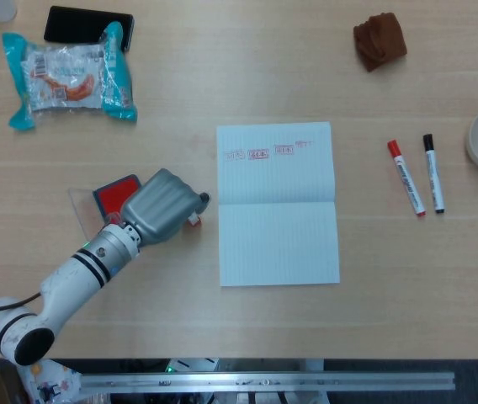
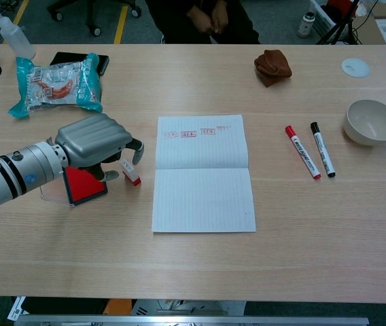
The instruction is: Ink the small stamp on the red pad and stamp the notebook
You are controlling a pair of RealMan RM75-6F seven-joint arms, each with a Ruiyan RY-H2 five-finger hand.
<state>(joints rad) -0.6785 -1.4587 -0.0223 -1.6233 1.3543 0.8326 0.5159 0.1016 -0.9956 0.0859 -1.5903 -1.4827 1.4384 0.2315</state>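
Table: a light wooden table (image 1: 222,67) fills both views; only the chest view shows the floor behind it and a seated person (image 2: 206,17) at its far edge.
Notebook: the open white lined notebook (image 1: 278,206) lies flat in the middle, with small red stamp marks near its far edge.
Left hand: the grey left hand (image 2: 96,141) is low over the table, just left of the notebook. Its fingers are curled down, close around the stamp; whether they touch it, I cannot tell. Right hand: in neither view.
Snack bag: a teal plastic snack bag (image 1: 69,74) lies at the far left, beside a black phone (image 1: 83,23).
Red pad: the red ink pad (image 2: 82,185) in its clear case is partly under the hand.
Bowl: a pale ceramic bowl (image 2: 372,122) stands at the right; the head view cuts it.
Cloth: a brown crumpled cloth (image 1: 380,39).
Markers: a red-capped marker (image 1: 406,178) and a black-capped marker (image 1: 433,172), side by side.
Stamp: the small white and red stamp (image 2: 131,172) lies tilted between pad and notebook; the head view shows only its end.
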